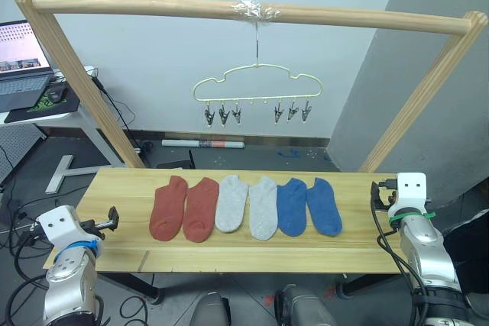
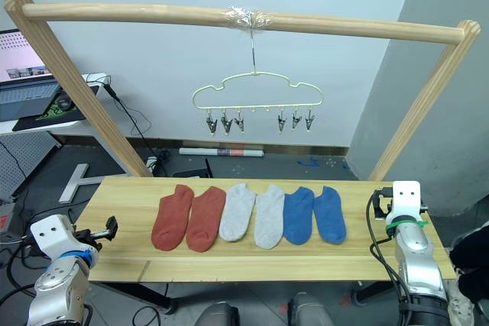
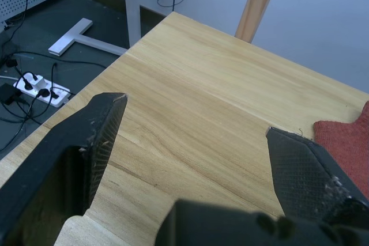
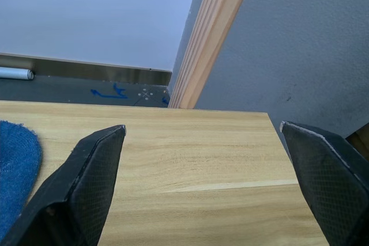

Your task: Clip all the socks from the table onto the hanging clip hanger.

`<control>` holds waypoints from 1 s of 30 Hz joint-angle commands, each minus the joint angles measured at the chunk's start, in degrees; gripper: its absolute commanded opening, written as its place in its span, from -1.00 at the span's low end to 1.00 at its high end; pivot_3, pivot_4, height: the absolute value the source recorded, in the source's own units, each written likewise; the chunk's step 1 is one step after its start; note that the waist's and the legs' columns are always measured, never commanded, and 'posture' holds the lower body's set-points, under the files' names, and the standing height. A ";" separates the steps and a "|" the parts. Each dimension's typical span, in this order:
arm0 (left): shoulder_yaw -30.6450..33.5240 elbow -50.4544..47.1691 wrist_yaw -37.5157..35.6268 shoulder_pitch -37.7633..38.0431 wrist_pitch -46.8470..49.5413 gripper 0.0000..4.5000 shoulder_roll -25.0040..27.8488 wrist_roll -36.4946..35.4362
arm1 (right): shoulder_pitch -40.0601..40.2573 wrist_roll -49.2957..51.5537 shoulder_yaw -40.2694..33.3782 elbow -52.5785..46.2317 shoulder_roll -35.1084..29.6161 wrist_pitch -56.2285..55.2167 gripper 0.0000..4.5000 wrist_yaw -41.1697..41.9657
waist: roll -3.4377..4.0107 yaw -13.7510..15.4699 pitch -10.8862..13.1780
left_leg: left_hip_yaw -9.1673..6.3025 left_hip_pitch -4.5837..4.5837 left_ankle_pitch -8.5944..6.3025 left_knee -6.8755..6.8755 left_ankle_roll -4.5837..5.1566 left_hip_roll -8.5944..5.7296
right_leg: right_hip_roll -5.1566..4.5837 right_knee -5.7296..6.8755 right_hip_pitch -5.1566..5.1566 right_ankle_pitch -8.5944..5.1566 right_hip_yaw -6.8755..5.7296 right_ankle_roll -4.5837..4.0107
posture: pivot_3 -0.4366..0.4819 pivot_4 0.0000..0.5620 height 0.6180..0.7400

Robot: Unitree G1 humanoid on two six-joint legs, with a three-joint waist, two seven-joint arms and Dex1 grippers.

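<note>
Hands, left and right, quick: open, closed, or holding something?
Left hand: open, holding nothing, over the table.
Right hand: open, holding nothing.

Bare bench (image 1: 122,188) lay open at both ends beside the row of socks (image 1: 246,205). Under the clip hanger (image 1: 256,91) the air stood free; the slanted poles (image 1: 76,74) hemmed both sides, the crossbar (image 1: 153,7) above.

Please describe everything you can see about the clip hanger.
The clip hanger is thin pale-yellow wire bent in a cloud-like outline. Its metal hook goes up to the round wooden pole, where clear tape is wrapped. Six small dark clips hang below its bar, three on each side, all empty. It hangs level, above and behind the row of socks, touching none.
</note>
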 commanded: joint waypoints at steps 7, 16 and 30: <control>1.12 -1.86 0.84 -0.38 -2.08 0.98 1.82 0.71 | -1.23 0.32 -1.09 -0.50 -0.32 -1.59 1.00 -0.98 | -0.02 -0.01 -0.02 | -0.01 0.05 0.00 0.04 0.00 0.00 | 0.00 0.14 -0.01 -0.04 0.00 -0.07 | 0.12 -0.68 1.00; 2.39 -10.25 -1.09 2.82 -1.06 0.98 3.32 -0.93 | -1.14 1.64 -0.83 -2.17 -0.87 -0.48 1.00 1.35 | -0.02 -0.03 0.00 | 0.00 0.06 0.00 0.03 0.00 0.04 | 0.00 0.16 -0.02 -0.07 0.04 -0.11 | 0.11 -0.59 1.00; -5.72 -39.33 -7.17 3.21 9.06 0.90 1.43 -7.76 | -3.88 8.78 6.92 -18.02 -4.82 8.26 1.00 18.09 | 0.56 0.36 1.19 | -0.18 0.10 0.01 0.08 0.01 -0.05 | 0.06 0.16 0.06 -0.10 0.06 -0.14 | 0.08 -0.34 1.00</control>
